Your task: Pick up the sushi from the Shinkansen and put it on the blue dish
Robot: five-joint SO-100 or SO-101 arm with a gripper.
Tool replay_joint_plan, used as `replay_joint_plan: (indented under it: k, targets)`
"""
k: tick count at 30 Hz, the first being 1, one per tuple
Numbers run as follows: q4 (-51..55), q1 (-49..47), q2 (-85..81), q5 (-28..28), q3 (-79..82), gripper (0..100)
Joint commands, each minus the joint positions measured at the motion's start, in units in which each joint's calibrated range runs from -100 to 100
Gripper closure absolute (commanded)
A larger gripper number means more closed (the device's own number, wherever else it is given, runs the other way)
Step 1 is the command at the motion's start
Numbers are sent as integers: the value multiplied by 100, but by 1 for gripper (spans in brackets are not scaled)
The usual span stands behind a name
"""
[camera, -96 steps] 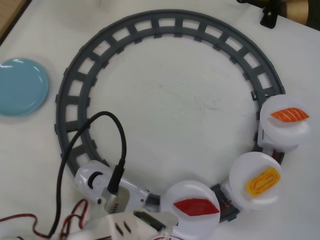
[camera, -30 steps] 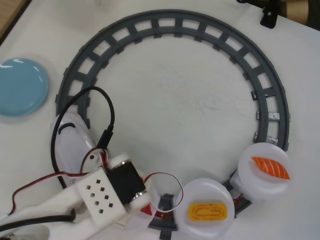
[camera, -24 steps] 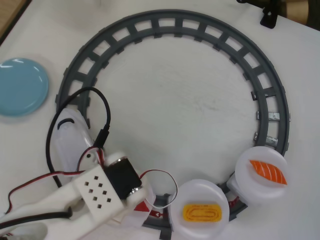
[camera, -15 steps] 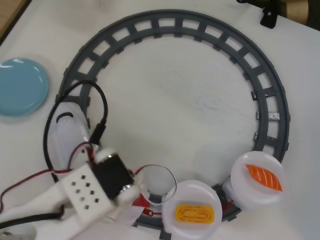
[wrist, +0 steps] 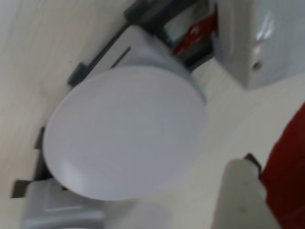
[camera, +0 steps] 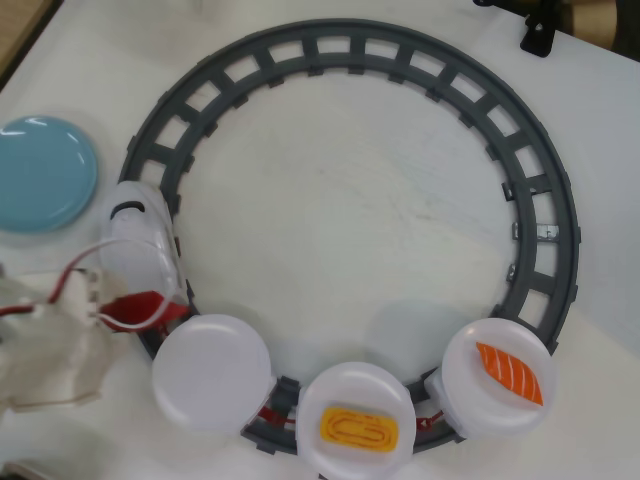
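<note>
Overhead view: we see the arm blurred at the lower left edge of the frame, its gripper point(camera: 125, 305) reaching right toward the grey track point(camera: 400, 55) and clamped on the sushi point(camera: 140, 305), a dark red piece held just beside the rear of the Shinkansen point(camera: 140, 245). Behind the train, three round white plates ride the track along the bottom; the first point(camera: 212, 372) is bare, the next carries a yellow piece point(camera: 358, 430), the last an orange striped piece point(camera: 510, 372). The blue dish point(camera: 42, 175) sits at the upper left. In the wrist view, the sushi point(wrist: 286, 176) shows red at the right edge beside the bare plate point(wrist: 124, 131).
</note>
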Motion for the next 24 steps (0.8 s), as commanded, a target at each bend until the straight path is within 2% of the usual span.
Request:
replay_joint_plan:
  k: [1, 7, 14, 19, 24]
  targets:
    - [-2, -1013, -912, -105, 329, 97]
    - [-698, -2325, -1584, -320, 1068, 97]
    - [-2083, -3337, -1559, -461, 1952, 97]
    - [-2762, -3602, -920, -461, 1988, 97]
    - [-2957, -3540, 432, -461, 1276, 97]
